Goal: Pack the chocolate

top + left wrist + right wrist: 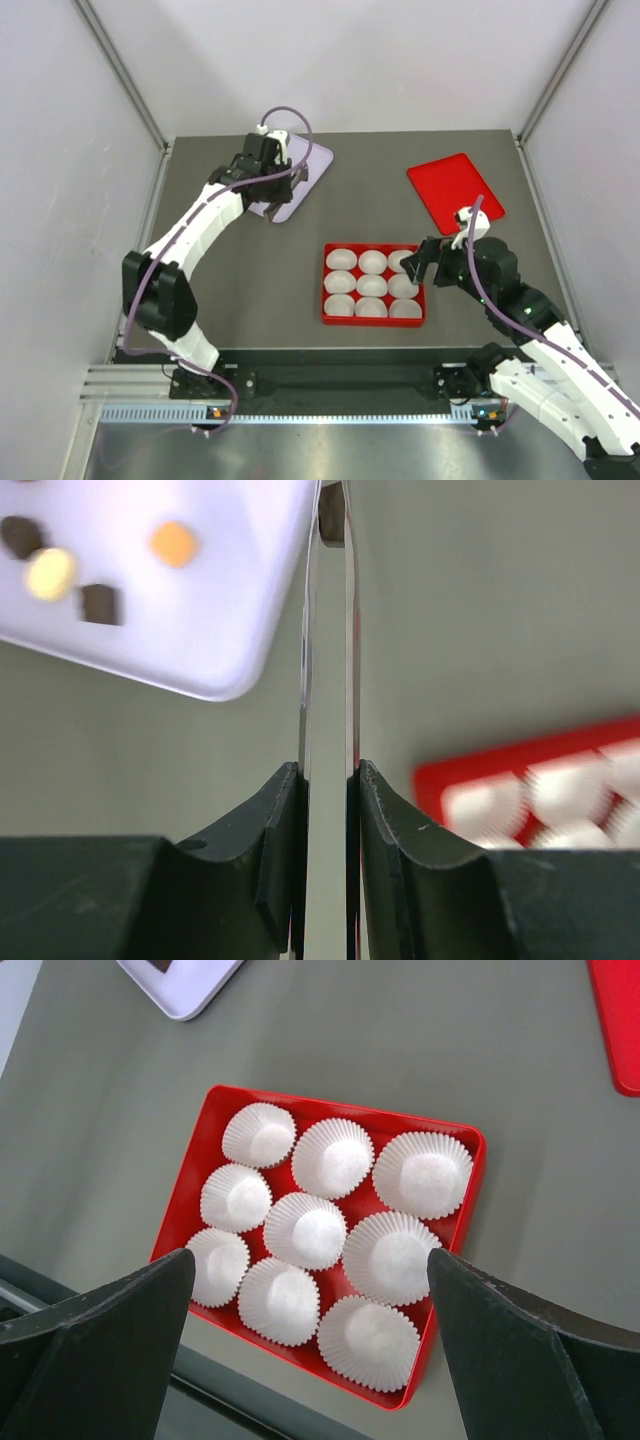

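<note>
- On the left of the table (250,270), a pale lavender tray (200,630) is seen lying flat, with the chocolate pieces (174,542) scattered on it: two dark brown, one orange and one pale yellow are shown by the left wrist view, though blurred.
- The left gripper (328,775) is held above the tray's near right edge, its fingers pressed against the two blades of the metal tongs (351,660), which are gripped between them.
- The tongs are squeezed almost shut, only a thin slit being left between the blades; a dark brown piece (332,522) is seen pinched at their tips, beside the tray's edge. Whether it is lifted clear of the tray cannot be told.
- Near the middle of the table, a red box (478,1190) is set with nine white paper cups (318,1228) in three rows of three; no chocolate is seen in any of them.
- The right gripper (310,1260) is held above the box's right side with its jaws spread wide and nothing held between them.
- At the far right, a red lid (455,190) is laid flat, well apart from the box.
</note>
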